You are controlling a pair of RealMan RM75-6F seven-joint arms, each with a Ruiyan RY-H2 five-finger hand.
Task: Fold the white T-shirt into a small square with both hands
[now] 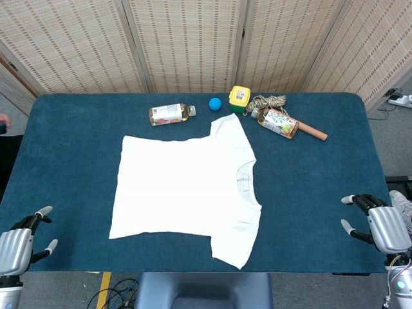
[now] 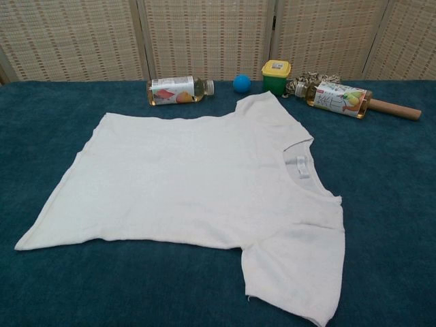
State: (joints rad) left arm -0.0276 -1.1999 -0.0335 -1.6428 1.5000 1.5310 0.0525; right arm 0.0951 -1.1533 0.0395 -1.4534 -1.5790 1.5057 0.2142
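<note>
Lying flat and unfolded in the middle of the blue counter point(image 1: 64, 141), the white T-shirt point(image 1: 187, 187) has its collar toward the right and sleeves spread. Folding should start with each robot hand pinching a matching hem corner; for now the left robot hand point(image 1: 19, 248) and right robot hand point(image 1: 380, 225) wait at the near corners, fingers spread, holding nothing.

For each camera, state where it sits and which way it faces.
Head view: high above the near table edge, looking steeply down on the white T-shirt; left hand and right hand show, open, at the near corners.
Chest view: lower, looking across the table toward the screen; no robot body shows.
Shared: the T-shirt, two bottles, blue ball, yellow-lidded container, rope and wooden stick.
</note>
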